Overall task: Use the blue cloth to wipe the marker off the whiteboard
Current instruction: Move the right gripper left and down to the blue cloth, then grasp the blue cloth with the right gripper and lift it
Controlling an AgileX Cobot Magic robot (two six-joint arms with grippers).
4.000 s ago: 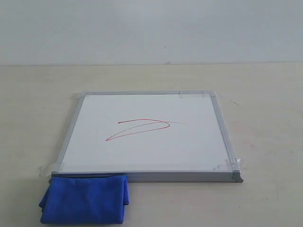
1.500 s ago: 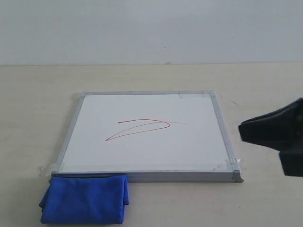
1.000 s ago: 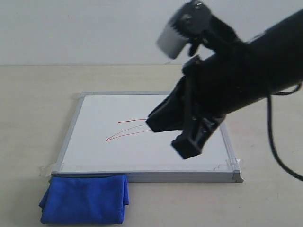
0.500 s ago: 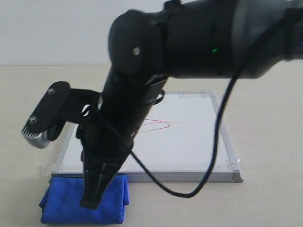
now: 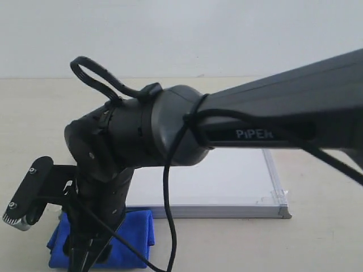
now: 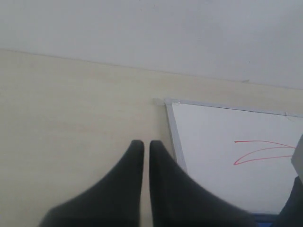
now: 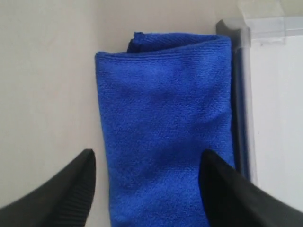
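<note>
Flanking blue cloth (image 7: pixel 165 123), right claw (image 7: pixel 147 163) spread, marker (image 6: pixel 255 141) visible only from left wrist

Beige tabletop (image 5: pixel 34 113), white wall (image 5: pixel 181 34)

Light is soft, even and bright in all views, without glare. The desk (image 5: pixel 329 226) carries only faint shadows. Near the wrist cameras the dark fingers (image 6: pixel 118 191) look blurred, while the cloth (image 7: pixel 165 118) weave is sharp. The big arm (image 5: pixel 283 107) looks slightly soft.
</note>
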